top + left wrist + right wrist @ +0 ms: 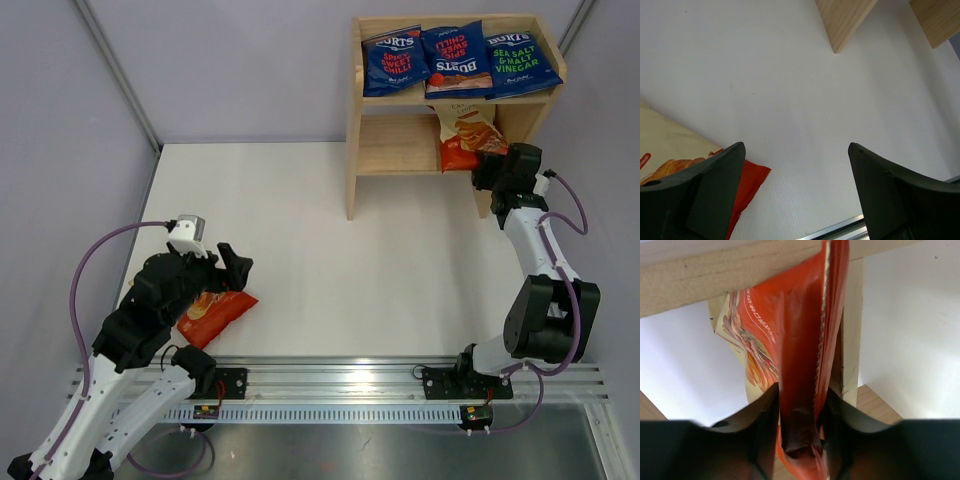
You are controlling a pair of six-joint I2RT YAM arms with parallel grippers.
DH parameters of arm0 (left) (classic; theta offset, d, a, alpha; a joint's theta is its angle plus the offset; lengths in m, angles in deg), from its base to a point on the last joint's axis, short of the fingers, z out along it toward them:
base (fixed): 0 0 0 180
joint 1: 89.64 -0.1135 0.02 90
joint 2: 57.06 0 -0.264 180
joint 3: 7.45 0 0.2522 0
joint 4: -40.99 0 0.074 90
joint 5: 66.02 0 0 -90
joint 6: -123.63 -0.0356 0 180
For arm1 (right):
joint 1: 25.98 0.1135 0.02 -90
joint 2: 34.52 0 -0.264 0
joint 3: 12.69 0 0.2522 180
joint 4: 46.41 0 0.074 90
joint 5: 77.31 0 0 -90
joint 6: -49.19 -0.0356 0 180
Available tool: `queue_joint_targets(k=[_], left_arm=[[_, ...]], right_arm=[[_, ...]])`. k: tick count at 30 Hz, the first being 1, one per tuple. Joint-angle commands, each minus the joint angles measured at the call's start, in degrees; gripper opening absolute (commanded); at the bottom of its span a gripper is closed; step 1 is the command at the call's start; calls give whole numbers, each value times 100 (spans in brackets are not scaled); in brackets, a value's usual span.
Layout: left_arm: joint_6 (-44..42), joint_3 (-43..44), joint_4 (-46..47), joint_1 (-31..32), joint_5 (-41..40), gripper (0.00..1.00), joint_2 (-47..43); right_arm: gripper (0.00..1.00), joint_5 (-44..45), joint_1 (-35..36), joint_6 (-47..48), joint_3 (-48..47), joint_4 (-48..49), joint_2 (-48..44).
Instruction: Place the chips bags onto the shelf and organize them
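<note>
Right wrist view alone shows right jaws pinching the bag's red end. Overhead: bag on lower shelf at 1 o'clock, long axis 12–6, red end at 6. Left jaws wide.

Lab test cell: white table, grey partition walls, aluminium rail.

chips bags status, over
Right gripper shut on cream-topped bag at lower shelf tier. Left gripper open beside second cream-topped bag. Three blue bags up top. Nothing blocking.

A white table stands against pale grey walls, with a slotted aluminium rail along its near edge.
</note>
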Motion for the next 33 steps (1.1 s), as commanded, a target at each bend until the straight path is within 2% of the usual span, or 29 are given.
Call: queue_joint_targets(k=[1,3,4,7,12,17,20,21,24,27,29,32,33], left_arm=[[-80,-26,164,-18,-108,87,-52],[-71,-17,164,-18,-126,87,-61],[-71,-9,164,-18,-143,87,-61],[-19,0,112,-18,-345,87,-52],[148,79,-38,-18,-855,88,71],[368,141,-108,-18,-1101,89,238],[596,246,-257,-27,-1373,95,405],[710,272,-318,-27,-1505,99,457],[1071,281,-494,-97,-1857,99,598],[1290,290,-652,-544,-2050,99,756],[1414,264,-697,-1228,-1841,99,801],[1432,159,-565,-2248,-1182,99,870],[1414,106,-539,-2503,-1068,99,914]], right_arm=[[47,279,-81,15,-252,110,-94],[59,306,-81,156,-251,-91,-182],[67,332,-72,252,-260,-179,-269],[76,288,-81,445,-339,-592,-393],[81,332,-89,885,-340,-1252,-621],[84,253,-116,1070,64,-1165,-973],[91,174,-125,1316,135,-1156,-1219],[98,122,-133,1430,144,-1095,-1359],[99,-176,-169,1921,109,-1006,-1535],[99,-764,-177,2545,56,-1111,-1728],[99,-1003,-186,3116,152,-1243,-1878],[99,-2186,-186,4362,469,-797,-2326],[99,-3060,-186,4732,460,-882,-2492]])
